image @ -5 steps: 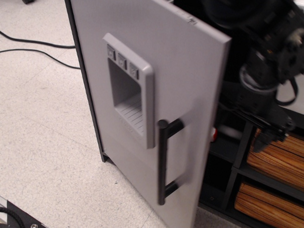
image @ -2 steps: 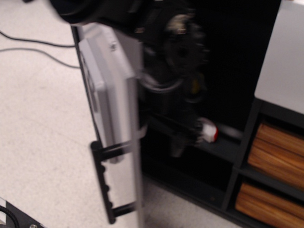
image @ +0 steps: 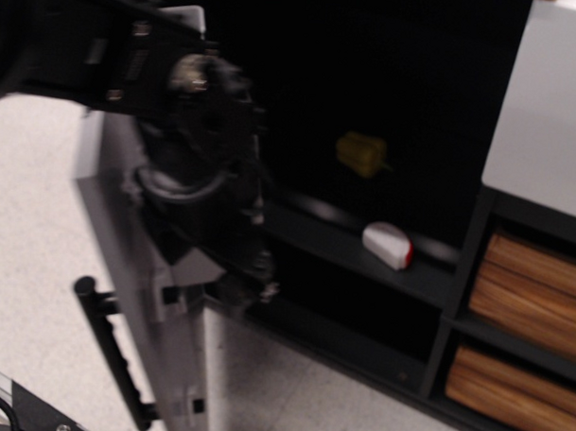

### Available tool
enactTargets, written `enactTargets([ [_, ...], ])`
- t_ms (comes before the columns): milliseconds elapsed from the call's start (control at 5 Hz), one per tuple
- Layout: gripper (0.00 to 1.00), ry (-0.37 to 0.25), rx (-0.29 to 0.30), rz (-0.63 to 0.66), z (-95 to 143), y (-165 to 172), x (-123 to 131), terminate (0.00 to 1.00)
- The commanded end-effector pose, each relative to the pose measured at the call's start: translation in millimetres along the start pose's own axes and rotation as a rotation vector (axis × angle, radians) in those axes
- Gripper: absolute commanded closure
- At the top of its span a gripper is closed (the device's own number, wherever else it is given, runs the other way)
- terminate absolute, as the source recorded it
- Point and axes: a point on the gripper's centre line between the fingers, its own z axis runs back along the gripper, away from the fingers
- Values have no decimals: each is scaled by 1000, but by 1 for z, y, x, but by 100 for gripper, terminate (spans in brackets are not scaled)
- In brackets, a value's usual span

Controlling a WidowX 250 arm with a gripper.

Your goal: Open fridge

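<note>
The fridge stands open, its black shelved interior (image: 387, 96) exposed. Its light-grey door (image: 181, 363) is swung far out to the left and I see it nearly edge-on, with the black bar handle (image: 110, 353) sticking out on its left side. My black arm reaches in from the top left. My gripper (image: 236, 282) is low against the inner side of the door, near its free edge. It is blurred and dark, so I cannot tell how its jaws stand. The dispenser panel is hidden.
A yellow item (image: 361, 154) and a white-and-red item (image: 388, 245) sit on shelves inside. The white-topped unit (image: 547, 102) with wood-grain drawers (image: 536, 290) stands at the right. Speckled floor (image: 31, 263) lies to the left.
The door has swung from half open to wide open, leftward. My arm has swept from the right of the door across to the left with it, uncovering the shelves.
</note>
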Motion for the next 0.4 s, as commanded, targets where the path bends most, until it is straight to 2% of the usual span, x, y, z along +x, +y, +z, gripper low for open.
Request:
enactTargets([
  [0,0,13,-8,21,10,19,-2,0],
  [200,0,13,-8,21,10,19,-2,100],
])
